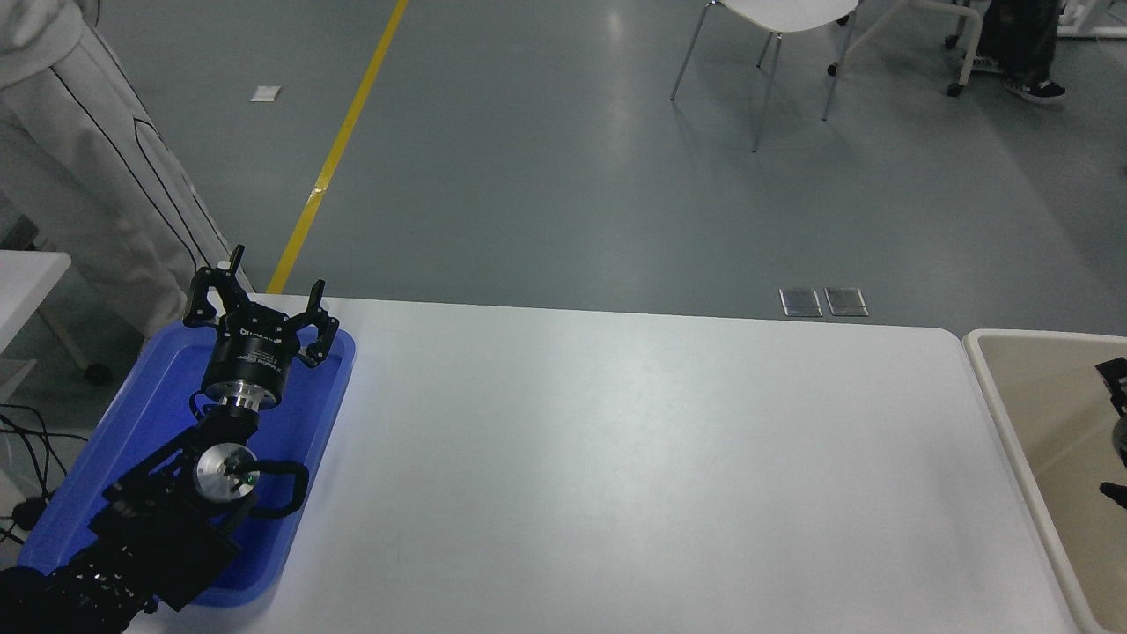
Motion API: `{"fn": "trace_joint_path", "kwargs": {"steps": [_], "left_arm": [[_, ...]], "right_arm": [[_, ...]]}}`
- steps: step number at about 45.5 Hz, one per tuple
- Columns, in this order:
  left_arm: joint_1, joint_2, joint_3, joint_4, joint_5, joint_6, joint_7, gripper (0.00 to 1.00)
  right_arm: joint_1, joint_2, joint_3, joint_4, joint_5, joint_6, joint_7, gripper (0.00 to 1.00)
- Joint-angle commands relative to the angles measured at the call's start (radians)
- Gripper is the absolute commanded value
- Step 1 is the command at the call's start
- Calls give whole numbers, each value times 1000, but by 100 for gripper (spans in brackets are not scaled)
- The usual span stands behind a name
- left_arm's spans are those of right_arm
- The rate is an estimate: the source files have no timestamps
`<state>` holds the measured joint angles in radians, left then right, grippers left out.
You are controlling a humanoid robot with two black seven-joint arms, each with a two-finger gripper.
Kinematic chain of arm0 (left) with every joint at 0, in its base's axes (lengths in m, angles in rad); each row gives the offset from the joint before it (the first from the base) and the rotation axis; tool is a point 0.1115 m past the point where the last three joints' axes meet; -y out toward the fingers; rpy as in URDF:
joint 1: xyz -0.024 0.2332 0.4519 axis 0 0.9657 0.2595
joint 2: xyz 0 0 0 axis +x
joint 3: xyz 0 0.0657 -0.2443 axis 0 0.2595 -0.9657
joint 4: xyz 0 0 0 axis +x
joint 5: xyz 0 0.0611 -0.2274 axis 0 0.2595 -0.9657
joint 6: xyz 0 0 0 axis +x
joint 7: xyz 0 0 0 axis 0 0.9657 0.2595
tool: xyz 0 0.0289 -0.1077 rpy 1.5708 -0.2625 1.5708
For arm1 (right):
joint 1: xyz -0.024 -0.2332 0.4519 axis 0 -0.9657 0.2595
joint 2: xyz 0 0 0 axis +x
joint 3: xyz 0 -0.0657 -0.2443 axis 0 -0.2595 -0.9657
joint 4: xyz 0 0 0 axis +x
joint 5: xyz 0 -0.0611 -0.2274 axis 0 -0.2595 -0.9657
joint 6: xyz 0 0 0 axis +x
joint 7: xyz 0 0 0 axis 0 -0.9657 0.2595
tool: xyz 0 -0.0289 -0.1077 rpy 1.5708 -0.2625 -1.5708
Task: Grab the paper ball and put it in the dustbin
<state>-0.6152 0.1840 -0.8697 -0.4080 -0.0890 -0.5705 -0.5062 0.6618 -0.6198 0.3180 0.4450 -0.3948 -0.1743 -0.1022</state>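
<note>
The dustbin, a cream-beige bin with a rounded pale rim, stands at the table's right end and is cut off by the picture's edge. The paper ball is out of view. Only two black fingertips of my right gripper show at the right edge, over the bin's inside; they stand well apart, open, with nothing between them. My left gripper is parked open over the blue tray at the lower left, holding nothing.
A flat blue tray lies on the white table at its left end, under the left arm. A person in white clothes stands at the far left. A white chair stands on the floor beyond.
</note>
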Motion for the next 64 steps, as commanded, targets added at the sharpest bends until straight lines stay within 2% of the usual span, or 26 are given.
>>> {"fn": "trace_joint_path", "kwargs": {"steps": [1,9,12,16,20,23,28,34,37,44,45,58,64], "left_arm": [[0,0,0,0,0,0,0,100],[0,0,0,0,0,0,0,100],[0,0,0,0,0,0,0,100],[0,0,0,0,0,0,0,100],[0,0,0,0,0,0,0,100],[0,0,0,0,0,0,0,100],[0,0,0,0,0,0,0,100],[0,0,0,0,0,0,0,100],[0,0,0,0,0,0,0,100],[0,-1,0,0,0,0,0,100],[0,0,0,0,0,0,0,100],[0,0,0,0,0,0,0,100],[0,0,0,0,0,0,0,100]], "right_arm": [[-45,-38,306,156,1,18,1,100],[-125,-9,605,210,7,78,4,100],[-142,18,657,234,8,107,24,100],[-160,61,684,251,10,124,84,100],[-180,98,697,261,20,147,169,100],[-200,124,701,268,54,173,237,100],[-217,164,701,274,122,239,320,100],[-222,219,705,274,175,283,390,100],[-222,252,714,274,177,280,429,100],[-222,276,727,277,177,277,486,100],[-228,282,731,285,177,277,505,100],[-237,293,745,314,175,207,567,100],[-237,301,737,313,174,210,572,100]]}}
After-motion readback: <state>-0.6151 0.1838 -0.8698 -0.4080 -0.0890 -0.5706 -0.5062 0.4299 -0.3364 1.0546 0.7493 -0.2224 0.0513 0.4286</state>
